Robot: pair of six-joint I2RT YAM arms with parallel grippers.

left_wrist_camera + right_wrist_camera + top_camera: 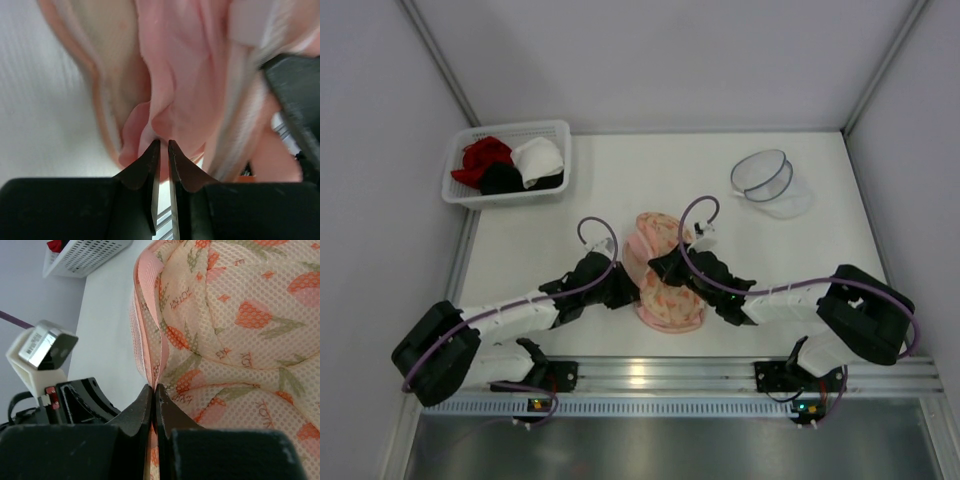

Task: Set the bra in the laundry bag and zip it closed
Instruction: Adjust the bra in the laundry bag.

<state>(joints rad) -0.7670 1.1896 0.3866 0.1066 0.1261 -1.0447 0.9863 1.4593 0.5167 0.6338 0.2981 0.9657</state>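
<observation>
Lying mid-worktop (610, 180), the laundry bag (672, 302) is flanked by both hands. Its rim is pinched by the closed right hand (666, 268), and the nearly shut left hand is empty at its mouth. Basket (506, 197) far-left, clear pouch (770, 185) far-right, both well apart.

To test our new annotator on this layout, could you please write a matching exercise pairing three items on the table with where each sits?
Items:
1 white basket
2 laundry bag
3 see-through round item

Places:
A far right
B far left corner
C centre, towards the front

Pairs: 1-B; 2-C; 3-A
</observation>
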